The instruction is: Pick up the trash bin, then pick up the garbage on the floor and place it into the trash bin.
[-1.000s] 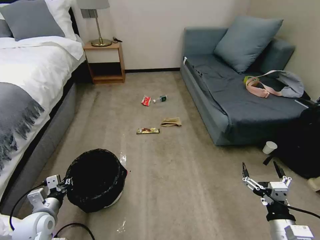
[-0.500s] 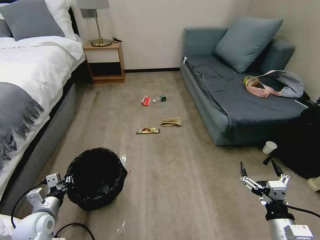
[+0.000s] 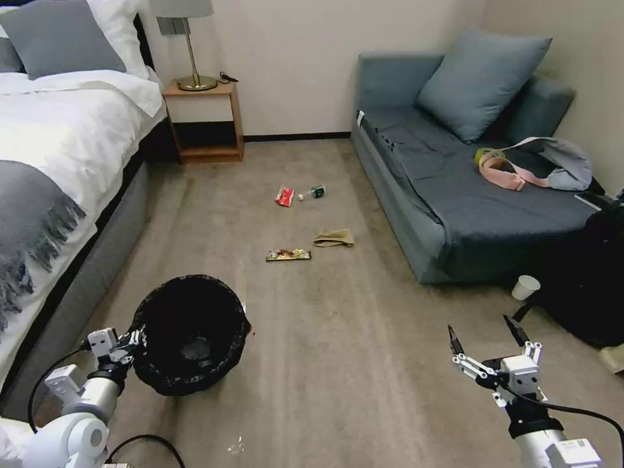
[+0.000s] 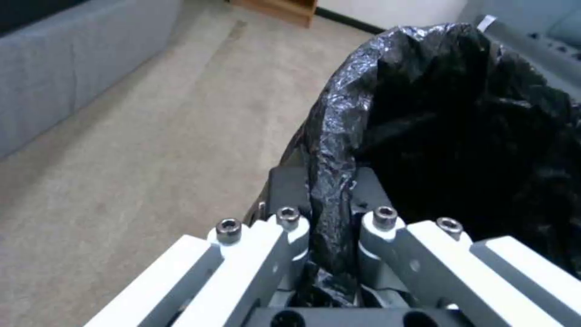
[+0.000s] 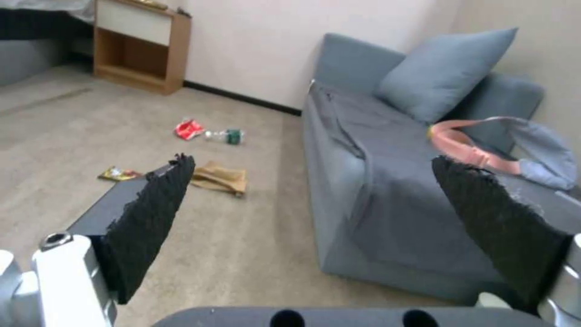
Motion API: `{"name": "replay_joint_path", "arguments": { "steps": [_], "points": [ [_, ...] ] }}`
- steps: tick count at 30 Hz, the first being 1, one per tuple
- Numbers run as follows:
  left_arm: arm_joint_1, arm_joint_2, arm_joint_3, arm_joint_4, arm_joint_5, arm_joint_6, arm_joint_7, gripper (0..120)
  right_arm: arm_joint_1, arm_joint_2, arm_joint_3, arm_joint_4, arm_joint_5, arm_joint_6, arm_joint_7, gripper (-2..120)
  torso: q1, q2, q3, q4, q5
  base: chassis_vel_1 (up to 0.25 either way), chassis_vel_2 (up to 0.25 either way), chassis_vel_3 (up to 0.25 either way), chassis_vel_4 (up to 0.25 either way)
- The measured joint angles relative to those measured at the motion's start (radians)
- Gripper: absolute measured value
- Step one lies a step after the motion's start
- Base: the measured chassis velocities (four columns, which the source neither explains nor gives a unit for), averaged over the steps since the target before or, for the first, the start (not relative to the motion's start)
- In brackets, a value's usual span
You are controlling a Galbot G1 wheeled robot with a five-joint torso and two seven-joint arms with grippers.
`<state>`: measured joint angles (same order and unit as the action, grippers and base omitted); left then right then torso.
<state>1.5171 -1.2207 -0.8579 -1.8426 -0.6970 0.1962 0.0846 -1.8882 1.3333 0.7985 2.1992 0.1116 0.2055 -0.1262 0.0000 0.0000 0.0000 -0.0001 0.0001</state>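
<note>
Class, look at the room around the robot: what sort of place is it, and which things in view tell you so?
Probably a hotel room or bedroom: a made bed with white linen and grey throw, a wooden nightstand bearing a lamp, and a blue-grey sofa on carpet.

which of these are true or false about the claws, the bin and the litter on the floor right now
1. The left claw is clamped on the bag-lined rim of the trash bin. True.
2. The right claw holds the small clear bottle. False: it is open and empty, well short of the litter.
3. The crumpled brown paper bag lies on the carpet near the sofa. True.
4. The gold-brown snack wrapper is inside the bin. False: it lies on the floor.
5. The red-and-white packet lies beside the bottle. True.
</note>
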Motion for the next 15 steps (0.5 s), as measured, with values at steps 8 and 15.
{"name": "replay_joint_path", "arguments": {
  "steps": [8, 15],
  "points": [
    [0.002, -0.006, -0.019, -0.029, -0.035, 0.002, -0.003, 4, -0.019, -0.014, -0.006, 0.032, 0.014, -0.048, -0.026, 100, 0.0, 0.0, 0.0, 0.0001, 0.0, 0.0, 0.0, 0.0, 0.0],
    [-0.002, -0.015, -0.029, -0.034, -0.053, 0.004, -0.01, 4, -0.023, -0.016, -0.019, 0.043, 0.013, -0.061, -0.027, 100, 0.0, 0.0, 0.0, 0.0001, -0.0001, 0.0, 0.0, 0.0, 0.0]
  ]
}}
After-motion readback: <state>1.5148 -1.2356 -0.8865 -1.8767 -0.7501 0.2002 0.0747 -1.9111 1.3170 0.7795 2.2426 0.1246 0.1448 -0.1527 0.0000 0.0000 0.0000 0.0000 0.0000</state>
